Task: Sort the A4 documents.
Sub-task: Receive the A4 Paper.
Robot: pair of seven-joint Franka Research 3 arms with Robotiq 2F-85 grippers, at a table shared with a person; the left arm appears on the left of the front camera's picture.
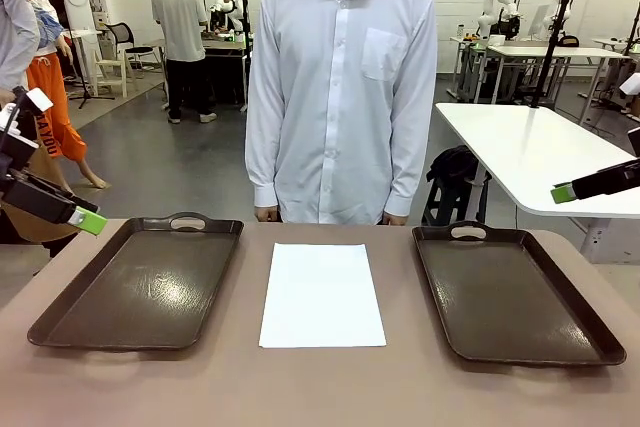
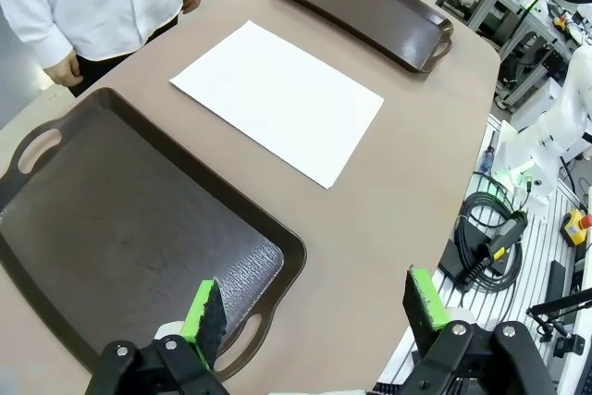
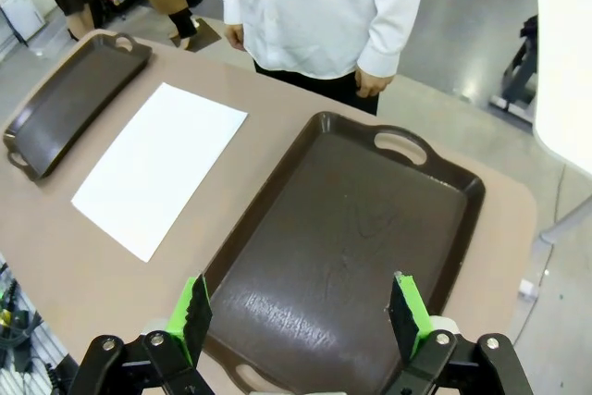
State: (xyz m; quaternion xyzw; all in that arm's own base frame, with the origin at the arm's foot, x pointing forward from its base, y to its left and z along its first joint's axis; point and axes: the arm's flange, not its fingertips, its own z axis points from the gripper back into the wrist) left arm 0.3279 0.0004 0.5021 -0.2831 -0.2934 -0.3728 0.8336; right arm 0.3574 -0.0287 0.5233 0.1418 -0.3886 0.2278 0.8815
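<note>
Sorting looks unstarted: the A4 sheet lies on the surface at twelve o'clock, between the left tray at nine and right tray at three, left fingers and right fingers hover spread, empty, so next an arm must pinch its edge.

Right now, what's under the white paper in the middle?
The white paper lies flat on the brown table, between the left tray and the right tray. Its top sheet covers whatever is beneath, so I cannot tell whether more sheets are stacked under it.
</note>
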